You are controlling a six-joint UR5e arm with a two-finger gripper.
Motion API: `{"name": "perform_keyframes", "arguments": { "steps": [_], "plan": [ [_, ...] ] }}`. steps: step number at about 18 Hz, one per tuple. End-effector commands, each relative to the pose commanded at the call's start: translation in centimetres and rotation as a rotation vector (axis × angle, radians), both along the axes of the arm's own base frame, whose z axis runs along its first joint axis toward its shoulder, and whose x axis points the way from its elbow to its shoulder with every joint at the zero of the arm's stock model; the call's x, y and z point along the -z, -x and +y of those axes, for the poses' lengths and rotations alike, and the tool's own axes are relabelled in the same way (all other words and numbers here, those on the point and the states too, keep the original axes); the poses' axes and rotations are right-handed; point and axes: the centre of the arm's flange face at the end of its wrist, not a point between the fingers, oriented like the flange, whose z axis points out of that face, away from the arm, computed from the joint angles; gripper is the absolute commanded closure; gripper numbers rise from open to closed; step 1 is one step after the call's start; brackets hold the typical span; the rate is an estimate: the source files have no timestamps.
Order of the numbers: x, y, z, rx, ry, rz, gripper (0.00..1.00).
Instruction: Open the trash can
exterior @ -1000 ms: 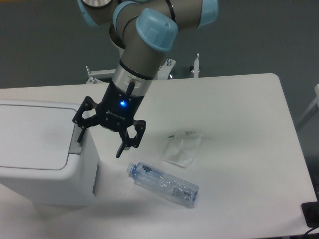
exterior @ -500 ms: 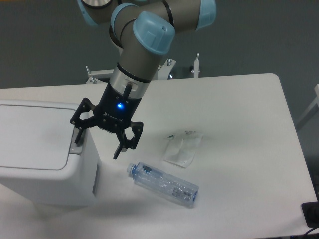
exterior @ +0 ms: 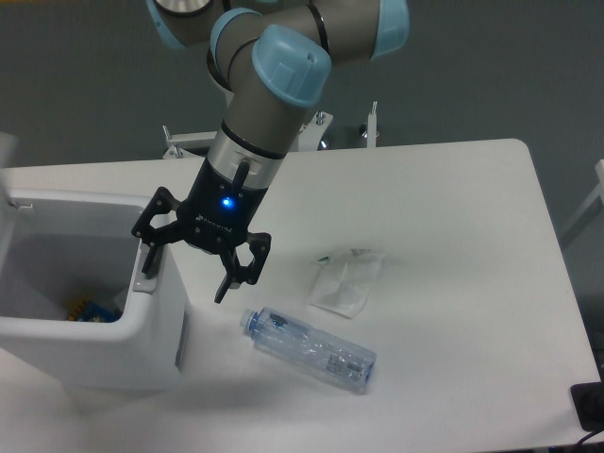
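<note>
though its lid is cropped, the trash can (exterior: 113,335) gapes; gripper (exterior: 184,276) spread.

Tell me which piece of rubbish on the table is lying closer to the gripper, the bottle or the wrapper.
The clear plastic bottle. Its blue-capped end lies just below the open gripper, while the crumpled white wrapper sits farther out to the side.

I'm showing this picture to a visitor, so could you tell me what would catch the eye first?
The grey arm with pale blue joints and its open gripper, one of its fingers on the rim of the trash can at the left. The can is open, something blue and yellow inside. A clear plastic bottle lies just right of it.
</note>
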Motion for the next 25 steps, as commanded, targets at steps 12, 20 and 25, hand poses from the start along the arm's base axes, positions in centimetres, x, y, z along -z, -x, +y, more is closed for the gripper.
{"name": "perform_keyframes", "arguments": {
  "steps": [12,20,25],
  "plan": [
    [-2.7,7.5,-3.1,-0.115,-0.055,0.065,0.0],
    [1.4,19.6,-10.0,-0.219,-0.027,0.112,0.0],
    [4.1,25.1,-14.7,-0.225,-0.005,0.156,0.0]
  ]
}}
